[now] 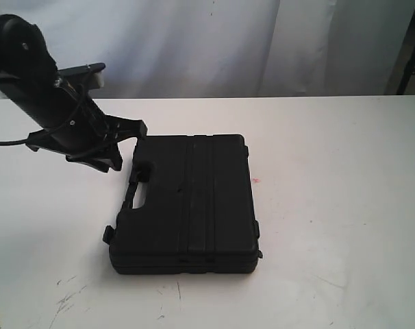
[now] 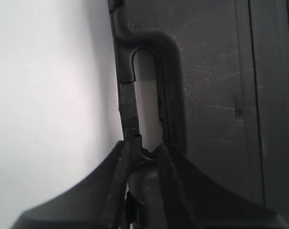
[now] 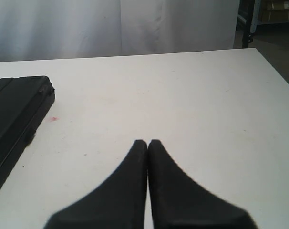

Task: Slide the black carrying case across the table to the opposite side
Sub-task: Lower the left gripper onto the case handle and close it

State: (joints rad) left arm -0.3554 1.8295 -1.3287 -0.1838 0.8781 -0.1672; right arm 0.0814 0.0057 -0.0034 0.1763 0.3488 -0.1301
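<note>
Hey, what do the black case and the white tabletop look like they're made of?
The case: likely moulded hard plastic, matte black, judging by its pebbled grain, raised ribs and fine scuffs. The table: smooth white surface, perhaps laminate or painted board; dark scratches mark it.

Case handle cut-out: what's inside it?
Bare table shows through it, with one finger of the left gripper at its end. Whatever lies under the case itself is hidden.

No text, label, brand, number or sign can be read in any view. The case (image 1: 194,205) shows only plain ribbed black plastic, and the table (image 1: 344,171) only scratch marks (image 1: 67,298) and a small red spot (image 1: 256,180).
</note>
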